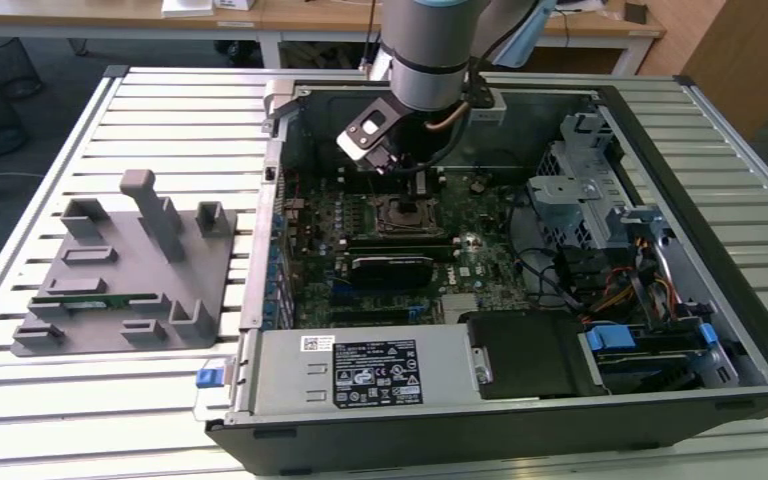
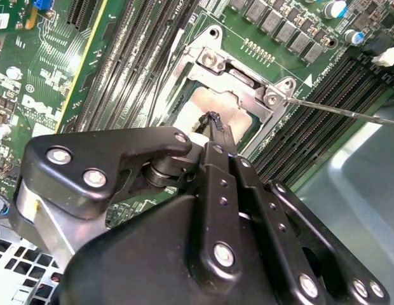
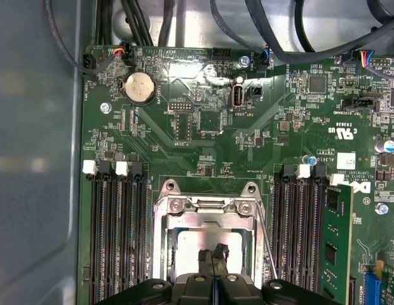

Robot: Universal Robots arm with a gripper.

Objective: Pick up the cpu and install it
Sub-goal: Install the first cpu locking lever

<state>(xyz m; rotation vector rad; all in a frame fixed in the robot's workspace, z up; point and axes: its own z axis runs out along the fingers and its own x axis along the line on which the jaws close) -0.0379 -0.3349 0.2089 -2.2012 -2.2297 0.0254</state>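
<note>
The cpu (image 3: 190,249) shows as a pale silvery square lying flat inside the metal-framed socket (image 3: 165,219) on the green motherboard; in the second wrist view its face (image 2: 234,112) looks tan-silver. My gripper (image 3: 214,255) hangs straight over it with its two thin black fingers pressed together, tips at or just above the chip's middle (image 2: 213,121). In the exterior view the gripper (image 1: 415,186) stands over the socket (image 1: 404,214) inside the open computer case. Whether the tips touch the chip I cannot tell.
A thin wire socket lever (image 2: 343,111) sticks out beside the frame. Black memory slots flank the socket, one with a green memory stick (image 3: 337,244). Cables and a drive cage (image 1: 584,195) fill the case's right. A grey fixture (image 1: 131,270) sits outside, on the exterior view's left.
</note>
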